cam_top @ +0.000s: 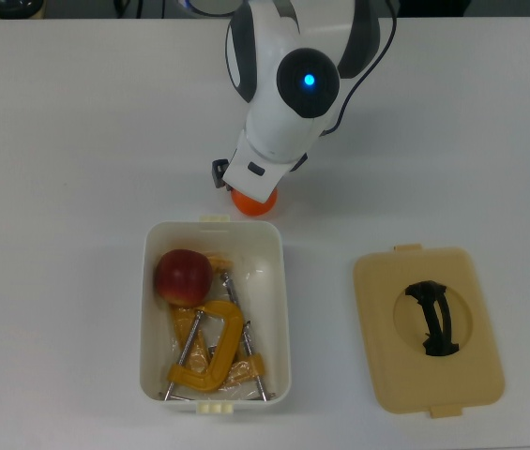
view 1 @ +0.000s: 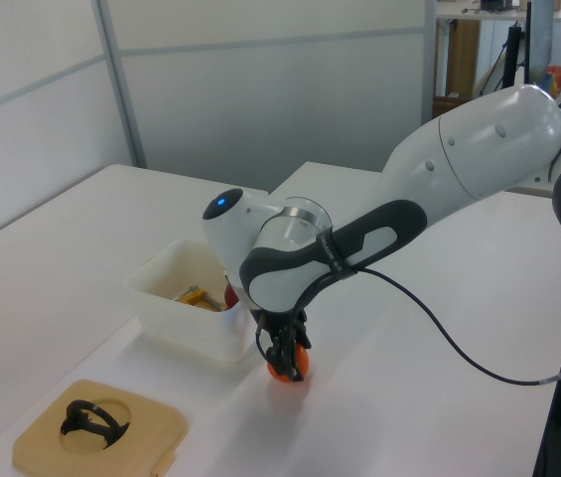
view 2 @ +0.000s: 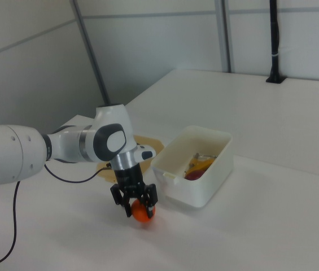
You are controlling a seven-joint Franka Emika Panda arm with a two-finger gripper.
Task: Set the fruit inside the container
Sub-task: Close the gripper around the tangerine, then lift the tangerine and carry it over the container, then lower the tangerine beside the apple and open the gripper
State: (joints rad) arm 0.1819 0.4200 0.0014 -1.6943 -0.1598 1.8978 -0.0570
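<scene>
The orange sits at or just above the table beside the white tub's short end, on the left view's right. My gripper points straight down with a finger on each side of the orange, shut on it. In the right view the gripper holds the orange on the right view's left of the tub. From the top, my wrist hides most of the orange. The red apple lies inside the tub.
Yellow metal clamps fill the tub beside the apple. The tan lid with a black handle lies flat on the top view's right of the tub. My arm's cable trails over the table.
</scene>
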